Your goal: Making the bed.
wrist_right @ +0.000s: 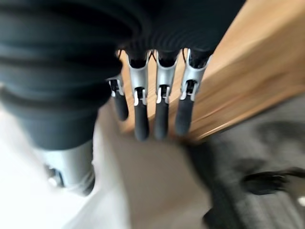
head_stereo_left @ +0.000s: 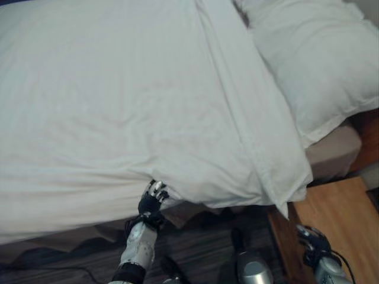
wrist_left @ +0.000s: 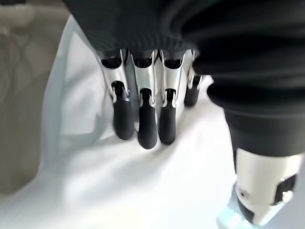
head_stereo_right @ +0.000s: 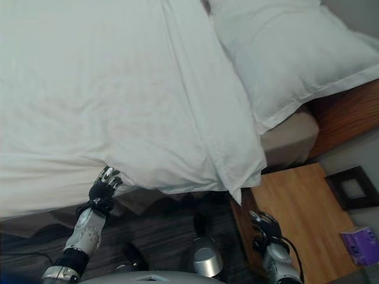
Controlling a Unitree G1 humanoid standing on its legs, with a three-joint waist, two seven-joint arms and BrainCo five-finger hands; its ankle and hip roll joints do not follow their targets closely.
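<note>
Now the white duvet [head_stereo_left: 136,100] covers the bed, its near edge hanging over the side onto the left hand [head_stereo_left: 155,197], fingers straight against it. Pillow [head_stereo_right: 290,53] at the head; right hand [head_stereo_right: 267,226], fingers relaxed, hangs over the wooden nightstand [head_stereo_right: 296,219].

The bed [head_stereo_right: 284,139] carries a white duvet [head_stereo_left: 118,106]; 1 white pillow [head_stereo_right: 290,59] lies at its head.

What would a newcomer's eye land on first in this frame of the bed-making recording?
The big white duvet spread over most of the bed, its corner drooping over the near edge towards the wooden nightstand. Next, the left hand reaching up to the duvet's hanging edge, its straight fingers against the white cloth. A white pillow lies at the head of the bed, and the right hand hangs open over the nightstand.
</note>
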